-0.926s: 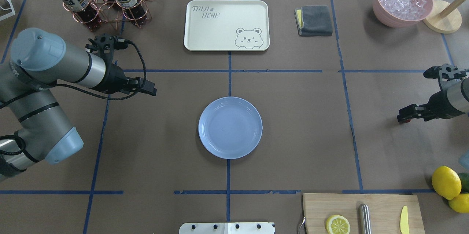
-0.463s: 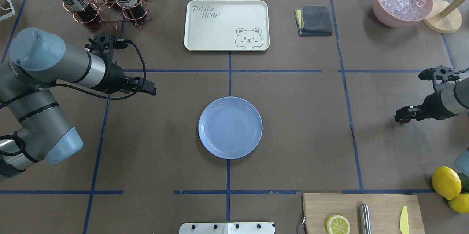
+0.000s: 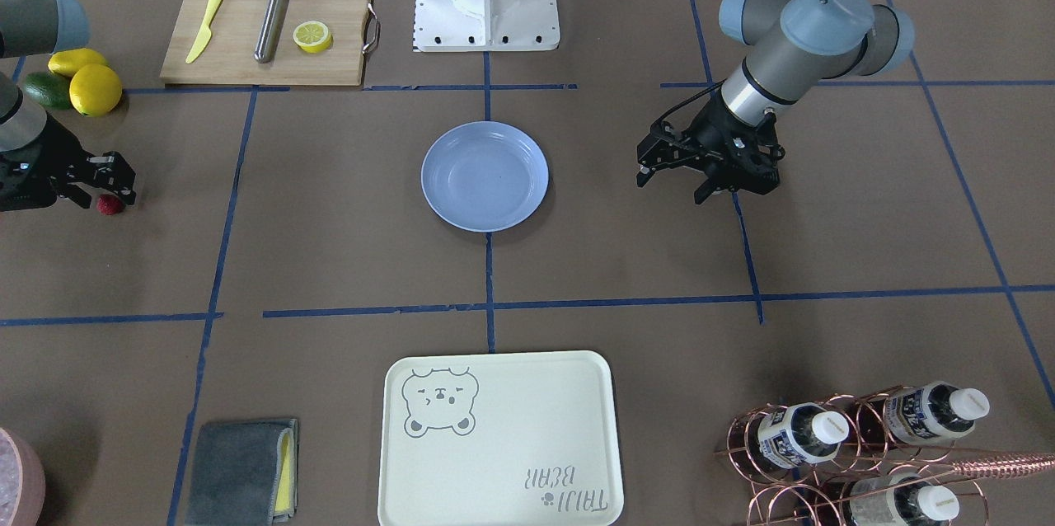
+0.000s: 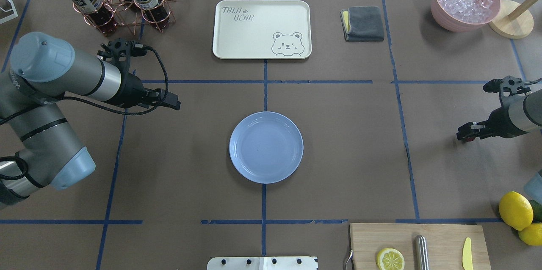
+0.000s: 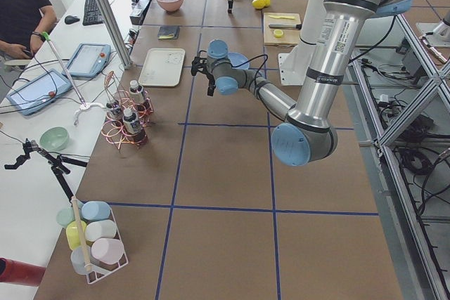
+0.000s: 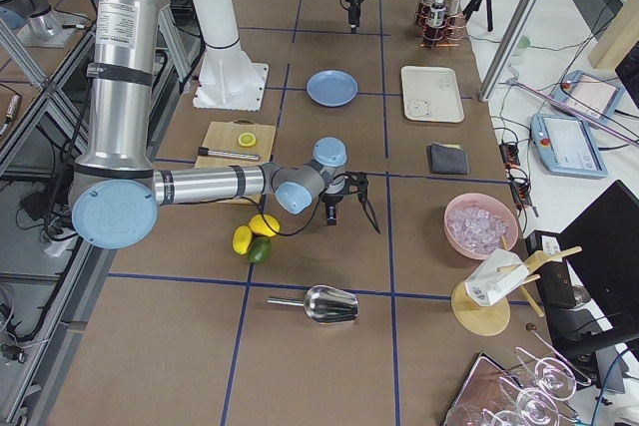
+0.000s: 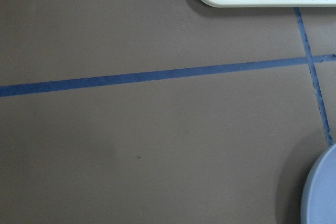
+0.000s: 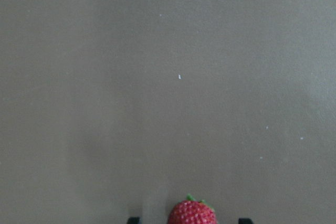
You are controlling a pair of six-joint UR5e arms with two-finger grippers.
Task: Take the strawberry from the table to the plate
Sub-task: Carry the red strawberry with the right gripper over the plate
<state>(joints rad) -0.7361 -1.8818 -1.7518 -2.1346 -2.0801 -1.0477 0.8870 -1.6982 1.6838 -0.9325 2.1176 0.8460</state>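
The strawberry (image 8: pixel 191 214) is a small red bumpy berry lying on the brown table (image 4: pixel 338 134) at the far right. In the front-facing view the strawberry (image 3: pixel 109 205) shows at the left edge. My right gripper (image 4: pixel 465 133) is low over it and open, one fingertip on each side of the berry with a gap to both. The pale blue plate (image 4: pixel 266 147) sits in the table's middle with nothing on it. My left gripper (image 3: pixel 672 184) hangs open over the table on the plate's left side, holding nothing.
A wooden cutting board (image 4: pixel 419 244) with a lemon half, a metal rod and a yellow knife lies front right. Whole lemons (image 4: pixel 515 210) sit beside it. At the back stand a cream bear tray (image 4: pixel 262 28), a bottle rack (image 4: pixel 123 3), a grey cloth (image 4: pixel 363 23) and a pink ice bowl (image 4: pixel 465 1).
My right arm has shifted slightly toward the table's middle, settling its gripper over the strawberry. The left arm and the plate have not moved.
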